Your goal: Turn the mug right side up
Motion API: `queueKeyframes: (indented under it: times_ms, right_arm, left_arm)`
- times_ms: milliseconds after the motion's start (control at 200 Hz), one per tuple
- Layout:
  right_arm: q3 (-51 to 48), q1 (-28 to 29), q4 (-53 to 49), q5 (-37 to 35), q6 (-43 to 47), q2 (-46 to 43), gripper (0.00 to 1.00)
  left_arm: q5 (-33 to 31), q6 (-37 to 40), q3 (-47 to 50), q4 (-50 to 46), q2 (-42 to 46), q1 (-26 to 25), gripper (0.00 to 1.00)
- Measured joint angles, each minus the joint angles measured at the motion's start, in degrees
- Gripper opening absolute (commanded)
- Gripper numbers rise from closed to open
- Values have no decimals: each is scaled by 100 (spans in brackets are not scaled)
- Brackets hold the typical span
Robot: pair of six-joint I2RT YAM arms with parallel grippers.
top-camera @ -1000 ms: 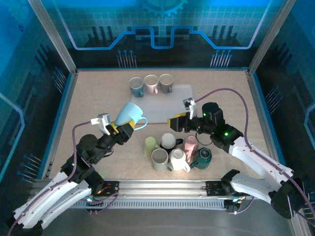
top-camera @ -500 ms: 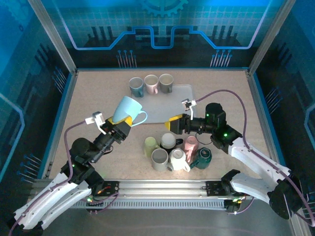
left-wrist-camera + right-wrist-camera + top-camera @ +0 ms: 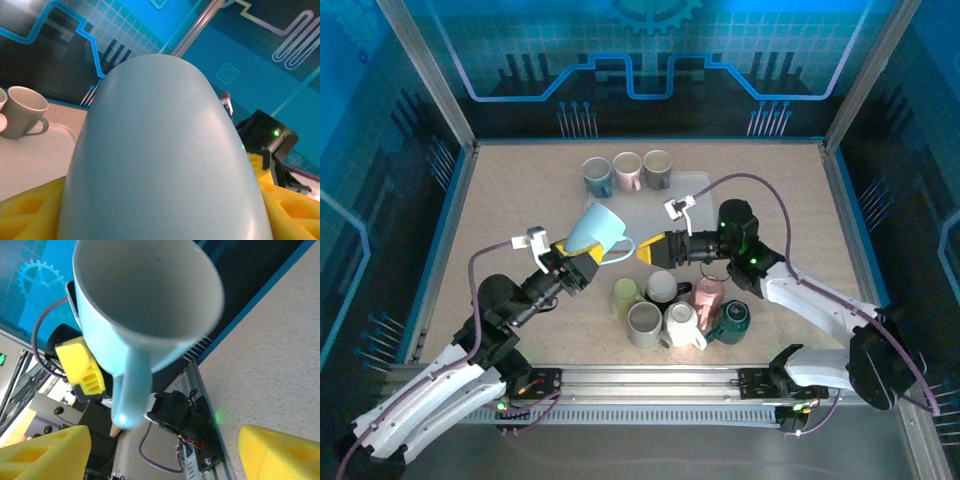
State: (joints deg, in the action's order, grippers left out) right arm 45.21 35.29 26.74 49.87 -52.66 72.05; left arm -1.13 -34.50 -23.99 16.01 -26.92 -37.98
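Mug [image 3: 597, 228] is held in the air, tilted, at the tray's [image 3: 665, 215] left edge as seen from above. Its mouth faces the right gripper [image 3: 650, 248]. It is not yet upright.

Left gripper [image 3: 580, 256]: pinching the mug body, with 1 yellow pad [image 3: 30, 210] on each side in the left wrist view.

Right gripper [image 3: 160, 455]: fingers spread wide and holding nothing. In the right wrist view the handle [image 3: 131, 385] hangs toward the gap between them, but does not touch either finger.

This looks like a handover being set up.

Risks, as judged:
1. If the right fingers close on the handle alone, the mug may pivot about it, because the body is heavier than the handle.
2. If the left gripper releases before the right grip is firm, the mug falls. The tray edge and table [image 3: 500, 200] lie below, and the group of 6 mugs [image 3: 670, 305] is near, so chipping or knocked-over mugs are possible.
3. The surface looks smooth, so a pinch on the curved wall may slide toward the rim.
4. The 2 grippers are close together. A misjudged approach could push the mug out of the left pads.
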Motion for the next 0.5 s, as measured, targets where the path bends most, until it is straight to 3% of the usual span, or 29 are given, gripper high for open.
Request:
queueKeyframes:
  times_ms: [150, 430, 500]
  right_arm:
    - [223, 181, 166, 61, -120, 249, 70]
    - [483, 367, 105, 9, -210, 549, 23]
    - [485, 367, 48, -15, -280, 549, 10]
  left_arm:
    - [149, 24, 0, -4, -15, 0, 39]
    - [297, 192, 7, -136, -22, 11, 39]
    - [306, 299, 11, -166, -22, 24, 44]
